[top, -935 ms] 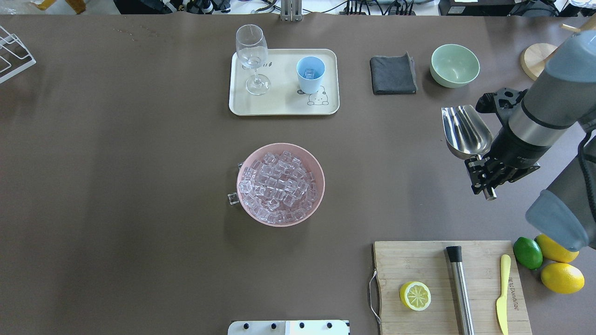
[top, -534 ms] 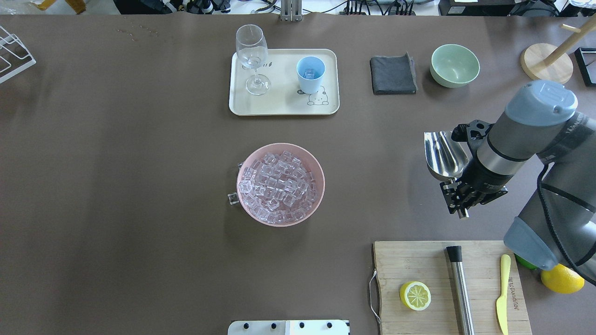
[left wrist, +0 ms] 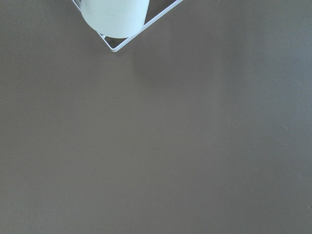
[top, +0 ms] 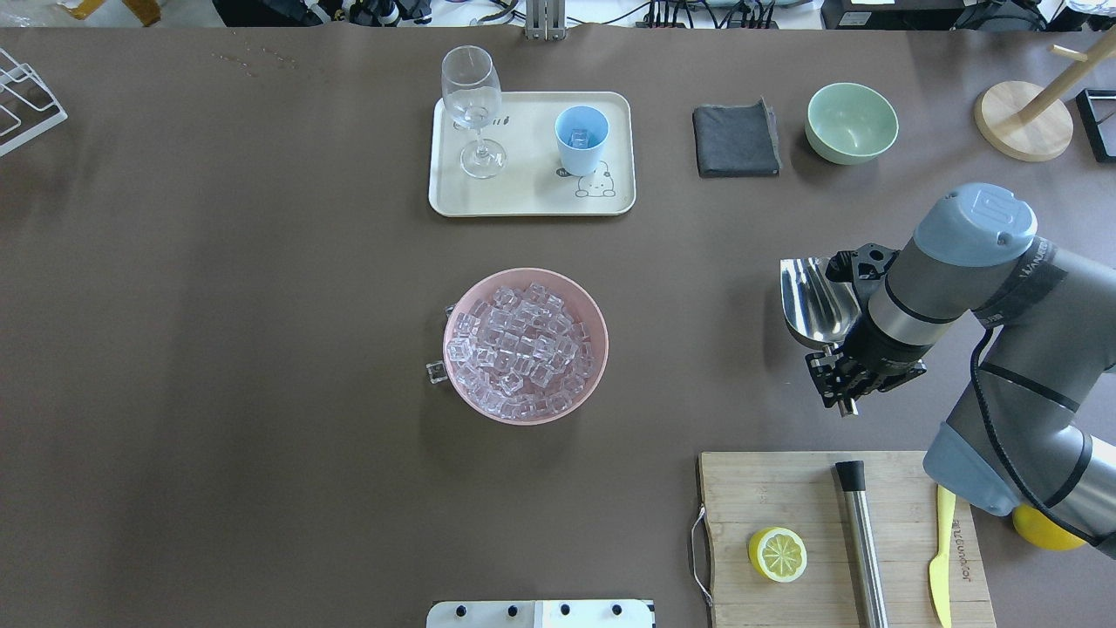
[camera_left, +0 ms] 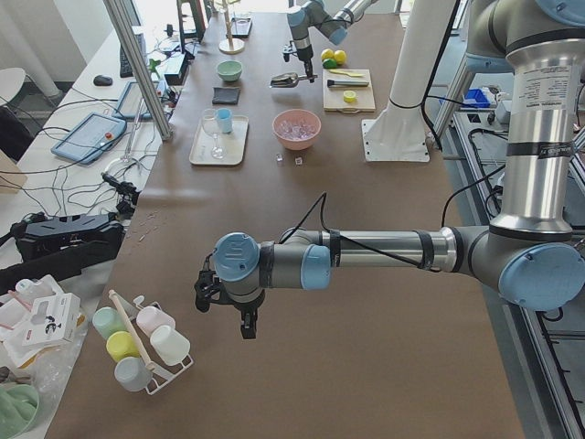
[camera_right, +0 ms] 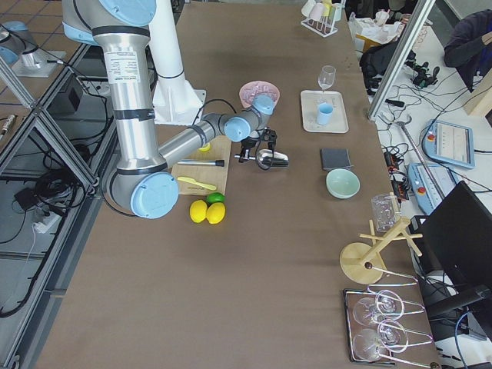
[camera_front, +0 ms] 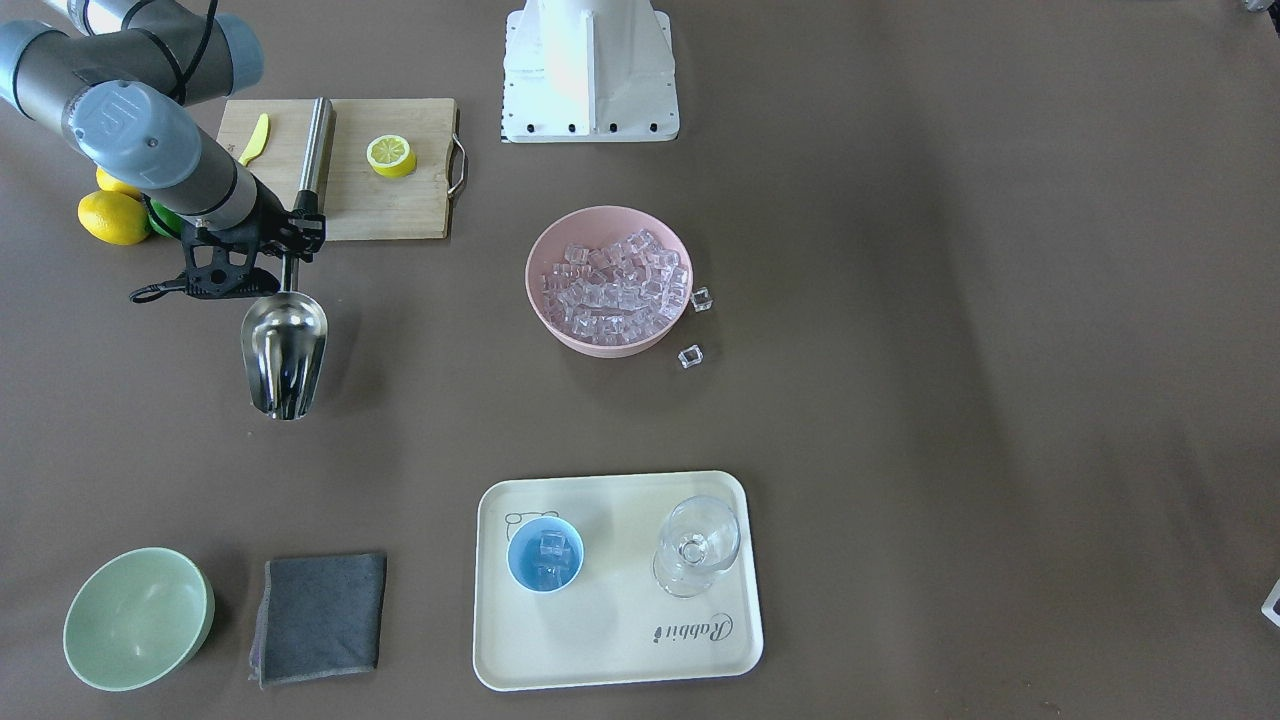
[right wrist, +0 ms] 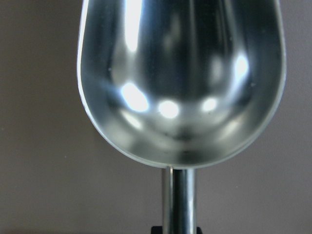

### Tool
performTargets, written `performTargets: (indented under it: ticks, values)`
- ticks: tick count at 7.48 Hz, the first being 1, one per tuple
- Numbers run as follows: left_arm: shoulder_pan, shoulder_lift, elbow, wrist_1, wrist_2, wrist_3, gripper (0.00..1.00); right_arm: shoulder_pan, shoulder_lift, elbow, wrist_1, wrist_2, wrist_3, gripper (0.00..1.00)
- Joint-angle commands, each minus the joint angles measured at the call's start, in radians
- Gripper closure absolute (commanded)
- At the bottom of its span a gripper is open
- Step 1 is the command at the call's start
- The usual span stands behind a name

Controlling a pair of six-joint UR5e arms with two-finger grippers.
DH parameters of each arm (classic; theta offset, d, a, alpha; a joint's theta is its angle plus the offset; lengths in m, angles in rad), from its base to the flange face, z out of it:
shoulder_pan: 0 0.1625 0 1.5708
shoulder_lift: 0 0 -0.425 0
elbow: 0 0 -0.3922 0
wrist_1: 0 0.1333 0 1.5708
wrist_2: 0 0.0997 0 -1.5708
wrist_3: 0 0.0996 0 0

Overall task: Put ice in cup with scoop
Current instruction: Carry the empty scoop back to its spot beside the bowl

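Note:
My right gripper (top: 842,384) is shut on the thin handle of the steel scoop (top: 815,301), held level above the table at the right. The scoop's trough (right wrist: 180,83) is empty. It also shows in the front view (camera_front: 285,350). The light-blue cup (top: 581,139) stands on the cream tray (top: 523,201) with a few ice cubes in it (camera_front: 548,552). A pink bowl (top: 526,273) at mid-table is heaped with ice (top: 519,349). Two loose cubes (camera_front: 690,356) lie beside it. My left gripper (camera_left: 242,320) hovers far off at the table's left end; I cannot tell whether it is open.
A wine glass (top: 472,105) shares the tray. A grey cloth (top: 737,139) and a pale green bowl (top: 851,122) sit at the back right. Near me on the right, a cutting board (top: 785,488) holds a lemon half, a steel cylinder and a yellow knife. A mug rack (camera_left: 137,352) stands by the left gripper.
My right arm has pulled back toward the robot and slightly left, carrying the empty scoop away from the green bowl. Nothing else moved.

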Motion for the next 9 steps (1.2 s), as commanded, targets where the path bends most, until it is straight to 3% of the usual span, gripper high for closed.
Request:
performTargets:
  ticks: [1,6,7,8,9]
  values:
    - [0.002,0.0,0.001,0.0,0.0,0.0,0.02,-0.011,-0.003,-0.049,0.105,-0.023,0.066,1.0]
    - [0.002,0.0,0.001,0.0,0.0,0.0,0.02,-0.02,0.002,-0.05,0.106,-0.027,0.067,1.0]
    - [0.002,0.0,0.001,0.0,0.0,0.0,0.02,-0.021,0.003,-0.05,0.106,-0.026,0.058,0.6]
    - [0.004,0.0,0.001,0.0,0.0,0.0,0.02,-0.021,0.007,-0.049,0.106,-0.027,0.061,0.03]
    - [0.002,0.0,0.001,0.0,0.0,0.0,0.02,-0.021,0.007,-0.046,0.106,-0.024,0.059,0.0]
